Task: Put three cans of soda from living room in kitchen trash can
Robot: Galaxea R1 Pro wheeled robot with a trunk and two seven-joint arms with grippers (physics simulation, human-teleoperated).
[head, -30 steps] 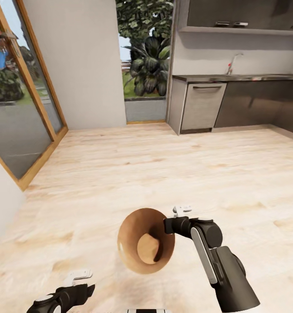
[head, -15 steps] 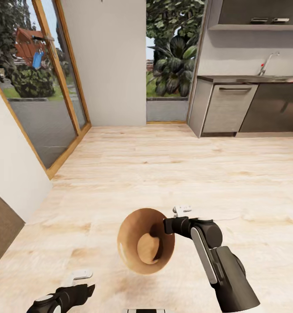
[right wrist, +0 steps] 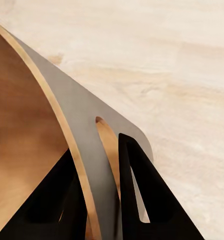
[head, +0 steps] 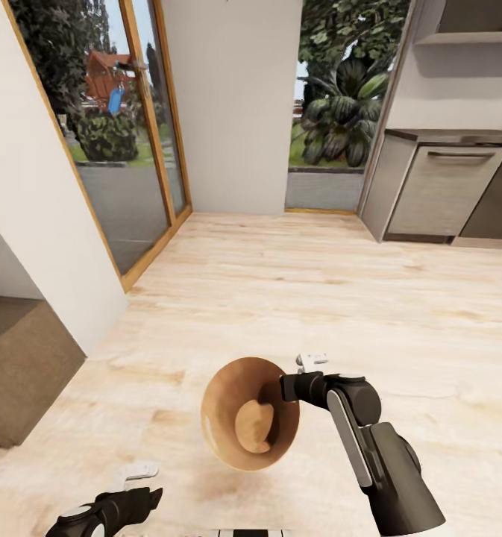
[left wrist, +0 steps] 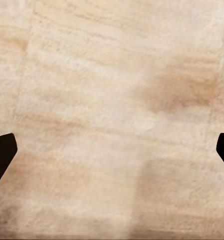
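The tash can [head: 239, 388], a light-brown tapered bin, hangs tilted in front of me with its mouth toward the head camera and its smooth brown inside bare. My right gripper [head: 289, 387] is shut on its rim. In the right wrist view the rim [right wrist: 87, 165] runs between the two dark fingers [right wrist: 141, 200], one inside the bin and one outside. My left gripper [head: 140, 485] sits low at the left, open, and its fingertips [left wrist: 2, 152] stand wide apart over the pale wood floor [left wrist: 112, 100]. The soda cans are out of view.
Wood-framed glass doors [head: 135, 142] stand at the left, beside a white wall corner [head: 53, 224] with a low brown box [head: 19, 365] past it. Grey kitchen cabinets [head: 444, 194] line the right. Pale wood floor [head: 295, 283] stretches ahead to an opening with plants [head: 336, 119].
The whole view has swung to the left, so doors, wall and cabinets slide right in the picture. Both arms and the held bin keep the same pose.
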